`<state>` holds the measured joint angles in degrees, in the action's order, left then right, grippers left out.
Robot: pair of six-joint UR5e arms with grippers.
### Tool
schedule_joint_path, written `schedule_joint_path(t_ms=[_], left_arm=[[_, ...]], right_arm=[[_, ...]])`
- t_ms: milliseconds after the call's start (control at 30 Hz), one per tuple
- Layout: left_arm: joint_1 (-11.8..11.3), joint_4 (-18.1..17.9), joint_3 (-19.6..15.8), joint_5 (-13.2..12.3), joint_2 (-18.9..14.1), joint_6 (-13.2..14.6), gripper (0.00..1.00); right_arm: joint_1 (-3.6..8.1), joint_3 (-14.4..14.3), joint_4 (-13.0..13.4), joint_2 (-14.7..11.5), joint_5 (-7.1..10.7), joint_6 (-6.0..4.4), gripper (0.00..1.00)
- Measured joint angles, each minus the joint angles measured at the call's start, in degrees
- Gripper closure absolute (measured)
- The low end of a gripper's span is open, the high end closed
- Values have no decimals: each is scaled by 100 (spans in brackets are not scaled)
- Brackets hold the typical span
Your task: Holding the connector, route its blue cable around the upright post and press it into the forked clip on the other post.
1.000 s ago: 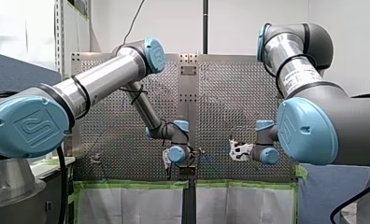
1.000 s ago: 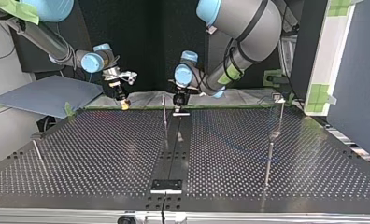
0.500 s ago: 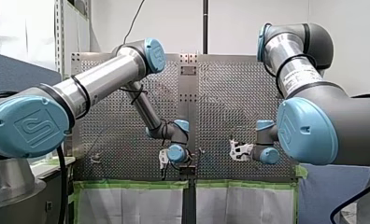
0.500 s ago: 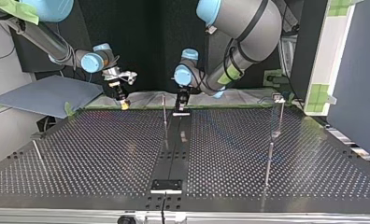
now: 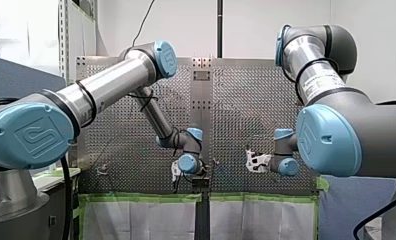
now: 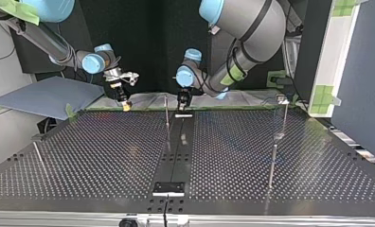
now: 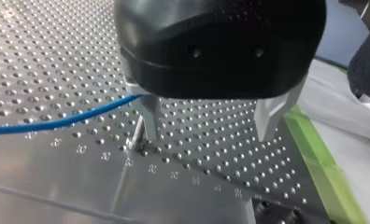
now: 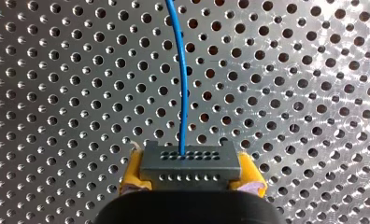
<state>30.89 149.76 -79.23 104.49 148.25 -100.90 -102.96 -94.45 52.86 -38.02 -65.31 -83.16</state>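
Note:
In the right wrist view my right gripper (image 8: 191, 183) is shut on the grey connector (image 8: 190, 161), with a yellow pad (image 8: 131, 176) on each side of it. The blue cable (image 8: 183, 79) leaves the connector and runs ahead over the perforated plate. In the left wrist view my left gripper (image 7: 210, 127) hangs open just above the plate. The blue cable (image 7: 66, 122) passes beside one metal finger (image 7: 150, 119), and nothing lies between the fingers. In the top view my left gripper (image 6: 182, 100) hovers beside a thin upright post (image 6: 166, 113), and my right gripper (image 6: 124, 102) is at the left.
A taller post (image 6: 284, 118) with a small fitting on top stands at the top view's right, with a shorter post (image 6: 272, 163) nearer the camera. Another rod (image 6: 38, 156) leans at the left. A dark strip (image 6: 174, 161) runs down the table's middle. Green tape lines the far edge (image 7: 323, 172).
My left gripper has turned and shifted slightly by the central post. My right arm and the connector have stayed where they were.

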Motion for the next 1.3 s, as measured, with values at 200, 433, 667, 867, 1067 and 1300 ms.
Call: schedule_joint_path(t_ms=[200,433,667,867,1067,1300], left_arm=[[-5,148,-76,-225,-105,3,0],[-19,4,-386,-199,-418,-16,0],[10,94,-767,-114,-728,-8,0],[88,94,-1073,-117,-768,36,0],[144,-15,-1354,-118,-794,73,0],[211,-236,-1665,-103,-1037,73,0]], right_arm=[[8,0,-2,0,0,0,100],[15,0,-53,0,-1,42,100],[4,-6,-344,1,-76,316,100],[-43,-20,-643,0,-231,614,100],[-90,-169,-795,0,-386,875,100],[-138,-333,-726,-1,-412,1075,100]])
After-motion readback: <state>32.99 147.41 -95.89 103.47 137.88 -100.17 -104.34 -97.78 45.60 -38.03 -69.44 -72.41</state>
